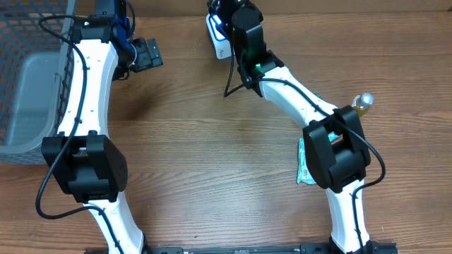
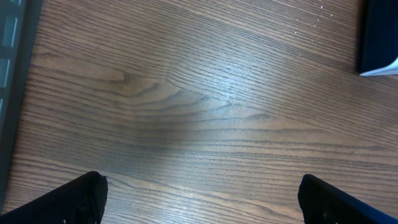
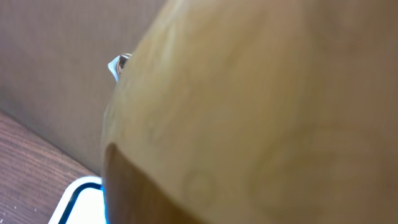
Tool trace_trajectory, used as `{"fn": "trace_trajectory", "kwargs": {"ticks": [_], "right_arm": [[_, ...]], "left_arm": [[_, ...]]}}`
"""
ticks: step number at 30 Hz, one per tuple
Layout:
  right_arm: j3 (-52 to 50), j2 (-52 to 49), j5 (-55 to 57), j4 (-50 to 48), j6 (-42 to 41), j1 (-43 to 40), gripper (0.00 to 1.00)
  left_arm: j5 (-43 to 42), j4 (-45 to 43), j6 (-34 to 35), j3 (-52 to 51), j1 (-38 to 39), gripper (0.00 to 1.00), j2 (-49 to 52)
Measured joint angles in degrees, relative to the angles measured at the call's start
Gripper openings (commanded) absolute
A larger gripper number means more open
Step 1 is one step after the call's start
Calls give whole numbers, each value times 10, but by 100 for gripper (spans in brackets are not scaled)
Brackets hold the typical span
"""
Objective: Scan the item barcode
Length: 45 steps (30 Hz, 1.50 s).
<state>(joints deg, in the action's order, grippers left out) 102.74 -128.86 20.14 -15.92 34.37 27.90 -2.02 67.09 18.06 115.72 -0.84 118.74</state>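
A yellow-tan item (image 3: 261, 112) fills nearly all of the right wrist view, pressed close to the camera and blurred; no barcode shows on it. My right gripper (image 1: 224, 20) reaches to the table's far edge and is shut on this item; its fingers are hidden behind it. Just under it lies a white device with a blue rim (image 1: 217, 41), whose corner (image 3: 81, 199) shows low in the right wrist view. My left gripper (image 1: 145, 53) hovers at the far left, open, its two black fingertips (image 2: 81, 199) wide apart over bare wood with nothing between them.
A grey wire basket (image 1: 28, 85) stands at the left edge. A small bottle with a silver cap (image 1: 364, 102) stands at the right, and a green packet (image 1: 305, 162) lies partly under the right arm. A dark object with a white edge (image 2: 379, 37) shows in the left wrist view.
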Motion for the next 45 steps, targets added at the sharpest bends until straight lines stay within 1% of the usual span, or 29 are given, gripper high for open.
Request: {"fn": "trace_trajectory", "kwargs": {"ticks": [5, 11, 19, 30, 39, 45], "right_arm": [[0, -23, 17, -18, 2, 5, 4], [0, -41, 25, -8, -2, 17, 4], [0, -42, 22, 45, -32, 21, 4], [0, -42, -13, 99, -70, 34, 4], [0, -42, -17, 97, -104, 36, 4], [0, -41, -14, 70, -110, 35, 4]], "left_arm": [[0, 0, 0, 0, 0, 99, 0], [0, 0, 0, 0, 0, 99, 0], [0, 0, 0, 0, 0, 99, 0], [2, 0, 0, 0, 0, 100, 0], [2, 0, 0, 0, 0, 100, 0], [2, 0, 0, 0, 0, 100, 0]]}}
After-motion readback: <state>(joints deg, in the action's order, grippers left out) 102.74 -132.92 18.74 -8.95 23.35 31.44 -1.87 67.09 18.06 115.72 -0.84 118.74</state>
